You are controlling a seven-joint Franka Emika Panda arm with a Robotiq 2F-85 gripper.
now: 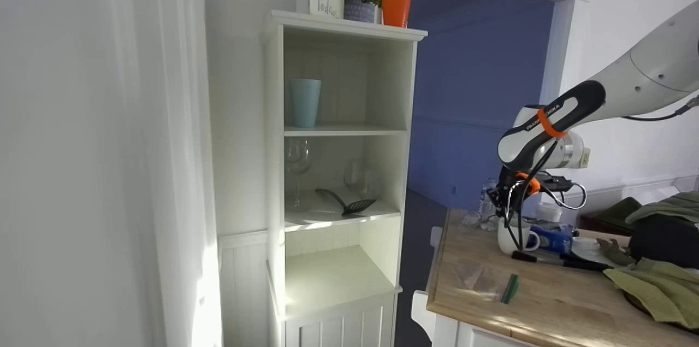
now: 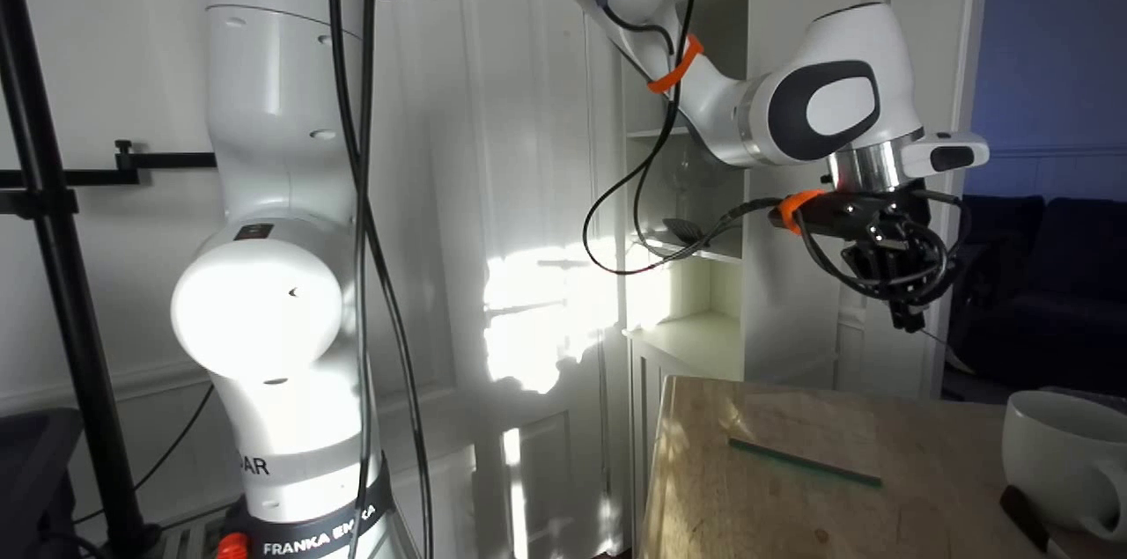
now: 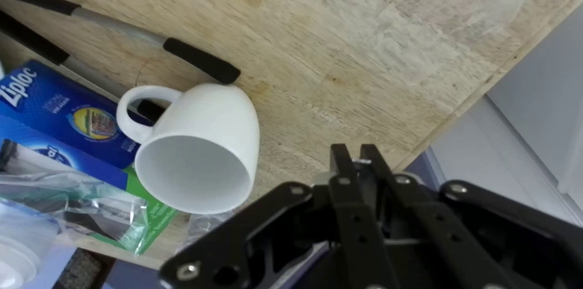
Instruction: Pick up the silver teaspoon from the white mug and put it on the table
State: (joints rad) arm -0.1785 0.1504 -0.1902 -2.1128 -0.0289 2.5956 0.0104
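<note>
Sunlight is falling in patches near one corner of the desk (image 1: 546, 309). My claw (image 3: 354, 154) is pinching a thin sliver I'm taking for the silver teaspoon (image 2: 958, 360), clear of the white mug (image 3: 214, 123) and above the surface. In the wrist view it's covering part of the desk's edge, so I'd be shifting inward before lowering, laying the spoon flat and only then letting go. The mug is standing upright near another edge, showing nothing inside; a blue Ziploc box (image 3: 68, 107) is lying beside it, contents hidden.
</note>
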